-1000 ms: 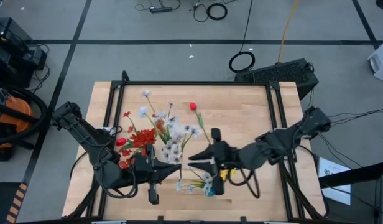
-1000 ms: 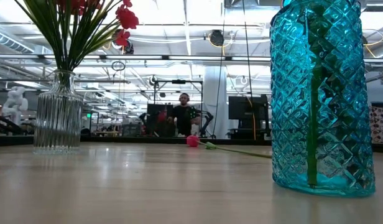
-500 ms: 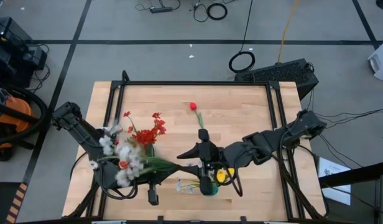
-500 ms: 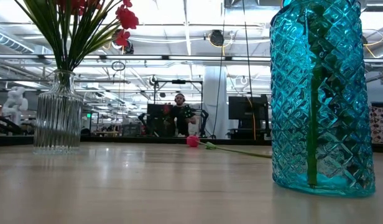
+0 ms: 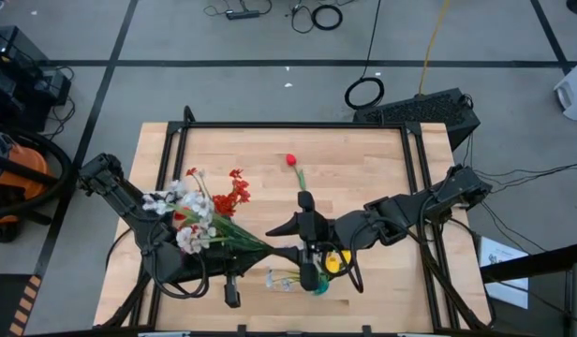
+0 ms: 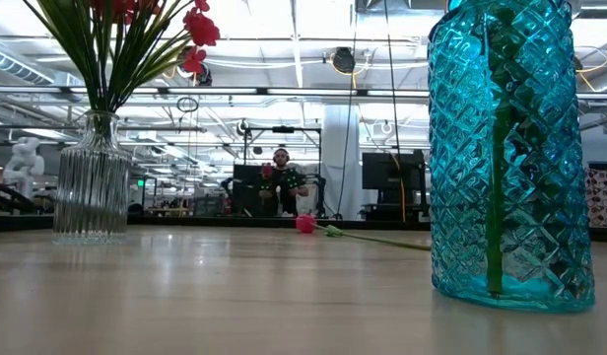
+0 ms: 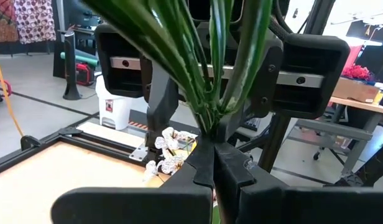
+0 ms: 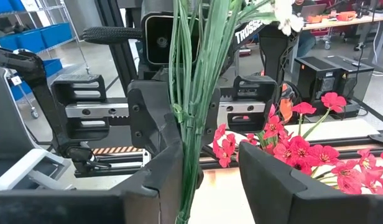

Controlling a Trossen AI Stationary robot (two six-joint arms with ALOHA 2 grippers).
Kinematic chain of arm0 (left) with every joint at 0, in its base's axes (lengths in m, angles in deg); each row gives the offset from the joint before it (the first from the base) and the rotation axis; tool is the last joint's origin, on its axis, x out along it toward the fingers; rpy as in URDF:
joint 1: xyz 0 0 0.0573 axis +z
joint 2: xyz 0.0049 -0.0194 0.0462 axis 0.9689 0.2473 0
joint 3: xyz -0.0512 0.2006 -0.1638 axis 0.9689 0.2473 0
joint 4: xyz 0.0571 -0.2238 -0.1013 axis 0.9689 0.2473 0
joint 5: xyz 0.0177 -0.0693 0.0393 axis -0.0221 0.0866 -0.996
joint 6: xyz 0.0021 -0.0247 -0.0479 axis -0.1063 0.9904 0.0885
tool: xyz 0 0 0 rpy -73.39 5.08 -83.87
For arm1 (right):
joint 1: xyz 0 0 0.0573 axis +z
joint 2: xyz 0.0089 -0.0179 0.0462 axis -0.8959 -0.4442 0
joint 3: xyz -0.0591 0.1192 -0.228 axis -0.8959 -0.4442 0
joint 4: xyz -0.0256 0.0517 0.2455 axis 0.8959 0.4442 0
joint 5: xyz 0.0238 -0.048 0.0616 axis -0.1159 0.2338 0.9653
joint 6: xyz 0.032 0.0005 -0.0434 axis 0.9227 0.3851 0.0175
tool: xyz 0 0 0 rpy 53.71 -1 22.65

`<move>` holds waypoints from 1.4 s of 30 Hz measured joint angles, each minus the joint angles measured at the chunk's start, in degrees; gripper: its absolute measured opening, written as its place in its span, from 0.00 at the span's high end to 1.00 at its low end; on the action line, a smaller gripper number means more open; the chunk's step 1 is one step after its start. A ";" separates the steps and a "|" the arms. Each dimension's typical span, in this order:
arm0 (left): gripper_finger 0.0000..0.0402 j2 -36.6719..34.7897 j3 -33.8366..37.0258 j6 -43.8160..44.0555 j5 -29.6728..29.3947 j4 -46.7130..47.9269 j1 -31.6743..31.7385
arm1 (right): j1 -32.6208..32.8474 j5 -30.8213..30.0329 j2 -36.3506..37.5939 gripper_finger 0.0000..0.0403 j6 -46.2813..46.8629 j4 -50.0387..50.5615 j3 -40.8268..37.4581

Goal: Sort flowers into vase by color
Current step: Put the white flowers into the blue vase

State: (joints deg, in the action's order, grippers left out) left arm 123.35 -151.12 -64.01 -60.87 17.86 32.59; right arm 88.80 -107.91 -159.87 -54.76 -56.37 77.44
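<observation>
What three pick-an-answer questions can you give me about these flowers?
1. Where is the red tulip? A in the blue vase; B lying on the table; C in a gripper.
2. What colour are the flowers in the clear vase? A yellow; B white; C red.
3. How is the left gripper? A shut on the white bunch; B open; C out of sight.

Answers: B, it lies alone on the wood; C, they are red; A, its fingers pinch the stems.

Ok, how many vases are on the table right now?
2. A clear ribbed vase holding red blossoms stands left in the low view; a blue vase with a green stalk stands right. No others show.
</observation>
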 joint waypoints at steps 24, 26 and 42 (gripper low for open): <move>1.00 -0.09 0.04 -0.15 0.57 0.74 -0.25 | -0.14 -4.46 2.24 0.99 -4.58 -4.64 -0.22; 1.00 -0.09 0.04 -0.15 0.52 0.74 -0.46 | 1.30 -8.96 3.82 0.99 -5.42 -4.36 -0.20; 1.00 -0.09 0.04 -0.13 0.15 1.93 -3.59 | 25.02 -51.09 4.58 1.00 0.80 -2.86 -1.58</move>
State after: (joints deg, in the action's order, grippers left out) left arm 123.27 -151.07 -64.14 -60.71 19.78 29.00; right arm 113.82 -159.00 -155.29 -53.96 -59.23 75.87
